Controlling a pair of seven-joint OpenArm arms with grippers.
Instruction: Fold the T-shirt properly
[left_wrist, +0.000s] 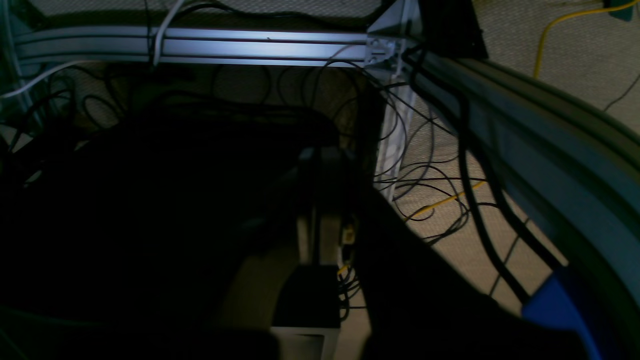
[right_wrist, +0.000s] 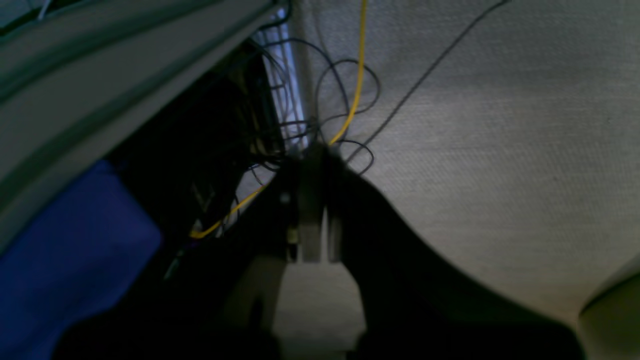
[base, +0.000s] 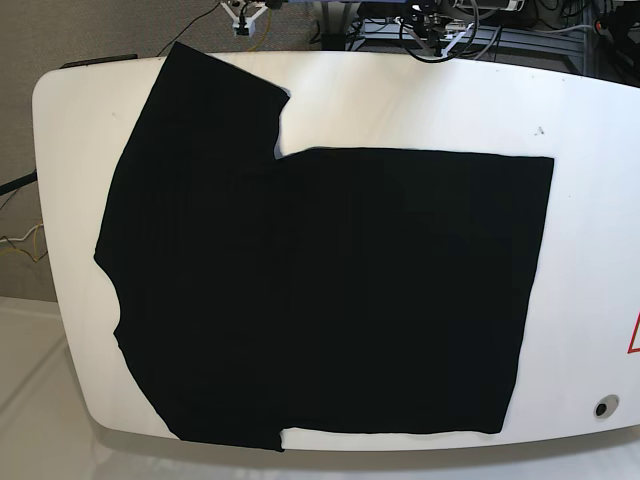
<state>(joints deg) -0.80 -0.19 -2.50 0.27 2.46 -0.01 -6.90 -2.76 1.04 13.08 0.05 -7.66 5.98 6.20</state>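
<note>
The T-shirt (base: 320, 300) lies spread flat and black across most of the white counter (base: 590, 200) in the base view, filling the centre and left of the frame. One sleeve reaches toward the upper left, and another runs to the lower-left edge, where its cloth comes right to the counter's rim. No fold is made yet, so the task looks to be at its start.

Both grippers appear at the top edge of the base view. In the right wrist view the right fingers (right_wrist: 314, 235) stand closed together at centre frame, holding nothing, with floor and loose cables beyond them. In the left wrist view the left fingers (left_wrist: 324, 235) are dark and hard to read; they appear shut and empty as well.

The likely trouble: with both sets of fingers closed and well away from the cloth, a descent without opening would push and rumple it instead of pinching it. The cloth at the lower-left rim could slide off if dragged that way. Plain black fabric also hides its edges, so a grasp may catch two layers.
</note>
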